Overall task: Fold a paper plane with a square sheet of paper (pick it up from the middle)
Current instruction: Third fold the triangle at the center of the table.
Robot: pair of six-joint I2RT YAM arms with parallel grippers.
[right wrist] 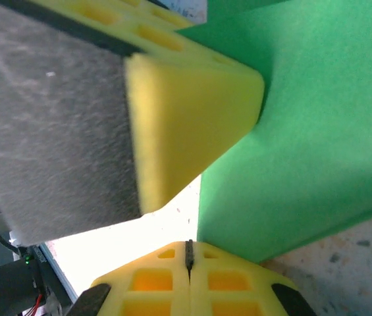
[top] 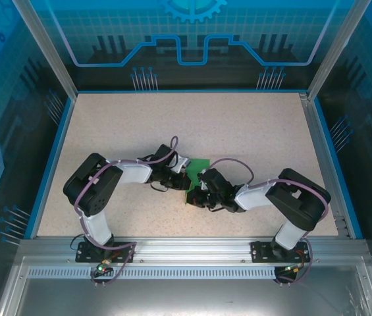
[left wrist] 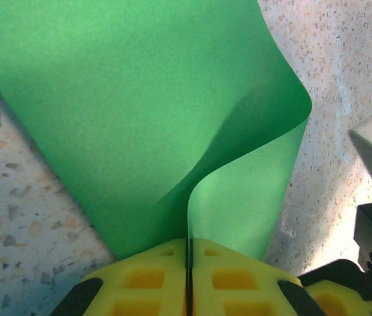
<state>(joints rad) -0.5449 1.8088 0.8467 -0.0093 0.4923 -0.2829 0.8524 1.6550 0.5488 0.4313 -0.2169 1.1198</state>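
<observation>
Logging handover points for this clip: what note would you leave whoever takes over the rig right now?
Left gripper: shut on the thin bright green sheet of paper, which curls over in a soft loop, not pressed flat.
Right gripper: shut, right beside the sheet's edge; whether it pinches the paper is unclear.
Both grippers meet near the middle of the speckled table.
Done: sheet gripped and bent over.
Left: flatten this fold into a crease, then all further folds; no plane shape yet.
</observation>
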